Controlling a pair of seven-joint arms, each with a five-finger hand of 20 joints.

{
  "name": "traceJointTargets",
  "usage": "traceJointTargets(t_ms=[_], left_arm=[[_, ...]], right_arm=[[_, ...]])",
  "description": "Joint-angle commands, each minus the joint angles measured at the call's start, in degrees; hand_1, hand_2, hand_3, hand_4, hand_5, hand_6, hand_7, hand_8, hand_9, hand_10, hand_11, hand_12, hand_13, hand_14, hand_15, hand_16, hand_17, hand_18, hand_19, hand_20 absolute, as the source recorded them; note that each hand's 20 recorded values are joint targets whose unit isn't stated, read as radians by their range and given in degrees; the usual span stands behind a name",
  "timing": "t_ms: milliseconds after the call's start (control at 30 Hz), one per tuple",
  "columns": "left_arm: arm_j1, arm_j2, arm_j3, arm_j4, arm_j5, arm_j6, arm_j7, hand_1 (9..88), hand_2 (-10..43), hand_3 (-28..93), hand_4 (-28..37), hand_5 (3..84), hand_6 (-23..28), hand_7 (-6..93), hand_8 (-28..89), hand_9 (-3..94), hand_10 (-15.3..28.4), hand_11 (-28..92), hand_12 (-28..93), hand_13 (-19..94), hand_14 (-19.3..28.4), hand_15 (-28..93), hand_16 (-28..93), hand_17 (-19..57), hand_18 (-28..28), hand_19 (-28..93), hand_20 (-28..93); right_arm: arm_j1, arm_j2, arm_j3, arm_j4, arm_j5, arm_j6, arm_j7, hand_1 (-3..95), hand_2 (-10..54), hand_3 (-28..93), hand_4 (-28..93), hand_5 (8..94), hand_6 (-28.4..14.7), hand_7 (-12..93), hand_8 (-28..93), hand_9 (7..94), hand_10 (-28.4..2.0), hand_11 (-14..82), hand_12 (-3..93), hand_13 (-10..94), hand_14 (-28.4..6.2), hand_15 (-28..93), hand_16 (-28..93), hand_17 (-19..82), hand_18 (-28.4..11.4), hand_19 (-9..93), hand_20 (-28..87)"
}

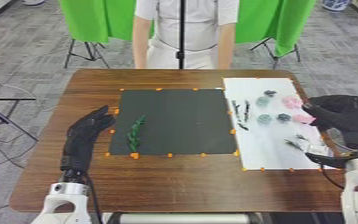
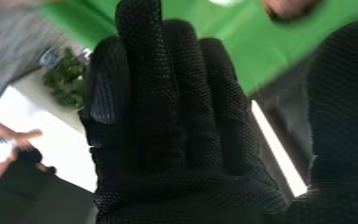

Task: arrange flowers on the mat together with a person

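In the head view, the left hand (image 1: 91, 125) is held at the near-left side of the dark mat (image 1: 181, 122), by its edge, with its fingers straight and pointed away from the robot. The right hand (image 1: 337, 112) is held at the right edge of the white sheet (image 1: 269, 159), turned in toward it, and part of that edge is covered by the glove. The mat is edged with orange tabs (image 1: 135, 156), and stands (image 1: 90, 51) and a green cloth (image 1: 84, 21) are seen beyond the table (image 1: 171, 195). A green sprig (image 1: 135, 134) is laid on the left part of the mat, near the left hand's fingers. On the sheet, pink flowers (image 1: 292, 102) are placed near the right fingertips; whether they are touched cannot be told. Farther from that hand are placed pale green flowers (image 1: 264, 119) and dark twigs (image 1: 238, 110). In the right wrist view, the right hand's fingers (image 2: 184, 100) are held straight and together, with the thumb (image 2: 349, 105) set apart. A leafy plant (image 2: 64, 80) is seen beyond them.
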Motion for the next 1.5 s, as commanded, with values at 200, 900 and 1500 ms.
traceJointTargets(t_ms=[200,900,1500], left_arm=[[0.6,0.36,-0.42,-0.44,0.28,0.75,-0.58,26.6,-2.9,64,-17.9,47.5,3.7,12.8,-6,45.5,13.3,21,15,37,17.2,18,4,6.5,12.4,11,19],[1.3,0.34,-0.68,-0.90,0.66,1.00,-1.33,26.8,-2.6,64,-17.7,47.5,3.7,12.9,-6,45.4,13.3,21,15,37,17.2,18,4,6.5,12.3,11,19],[1.7,0.78,-0.35,-1.14,0.18,1.22,-1.55,26.8,-2.3,63,-18.0,47.5,3.6,12.9,-6,45.4,13.4,21,15,37,17.2,18,4,6.2,12.4,11,19]], right_arm=[[-3.0,5.6,0.3,2.7,-25.8,-8.1,6.7,44.1,-9.5,53,-28,72.6,-1.8,15,-10,82.4,-13.0,16.2,16.6,88,-6.3,32,24,59,-10.7,80,33],[1.2,7.5,-4.2,11.6,-31.3,-12.7,9.9,43.8,-9.5,58,-28,74.5,-1.0,15,-11,84.8,-12.2,15.6,15.9,92,-4.9,30,26,63,-8.9,84,27],[1.0,6.7,-7.4,12.4,-29.0,-2.8,14.7,87.7,-9.5,-28,25,86.8,1.9,19,4,93.7,-9.3,19.3,21.4,94,-2.3,46,18,69,-8.0,93,19]])
